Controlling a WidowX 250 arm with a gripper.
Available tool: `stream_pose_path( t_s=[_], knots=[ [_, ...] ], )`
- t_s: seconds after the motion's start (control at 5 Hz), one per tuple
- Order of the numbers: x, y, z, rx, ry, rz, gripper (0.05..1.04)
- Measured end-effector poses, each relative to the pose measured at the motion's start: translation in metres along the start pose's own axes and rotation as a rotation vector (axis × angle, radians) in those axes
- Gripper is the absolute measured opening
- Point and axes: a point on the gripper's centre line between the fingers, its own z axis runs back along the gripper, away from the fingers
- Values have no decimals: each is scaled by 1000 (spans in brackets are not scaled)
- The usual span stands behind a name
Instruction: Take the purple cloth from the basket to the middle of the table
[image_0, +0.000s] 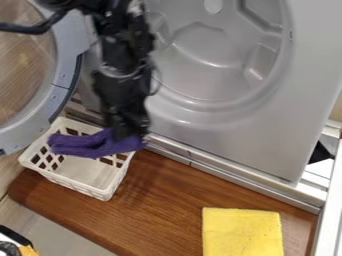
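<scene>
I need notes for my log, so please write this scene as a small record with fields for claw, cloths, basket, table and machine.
claw: over the basket, against the purple cloth
purple cloth: bunched, across the basket's upper part, not yet at the table's middle
white slotted basket: on the table's left part
wooden table: brown, below the machine
yellow cloth: flat, lower right on the table
front-loading machine: grey, round door open to the left

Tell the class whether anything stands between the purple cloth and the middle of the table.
The right rim of the white basket does, though the purple cloth, held in the gripper, overlaps it in this view. Past that, nothing visible blocks the middle of the table; the yellow cloth lies farther right.
</scene>
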Motion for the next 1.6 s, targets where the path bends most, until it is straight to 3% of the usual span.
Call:
stream_pose_path(
  t_s=[0.2,0.4,0.6,0.8,1.0,1.2,1.4,1.6],
  knots=[
    [13,-24,17,-10,-62,-24,146],
    [23,-49,20,-29,-104,-85,146],
    [44,-83,7,-74,-122,-198,145],
    [51,-97,-18,-104,-97,-245,146],
    [57,-103,-46,-101,-122,-247,146],
    [59,-98,-63,-79,-121,-248,146],
    [55,-99,-75,-88,-105,-235,176],
    [51,-101,-76,-101,-83,-224,409]
  ],
)
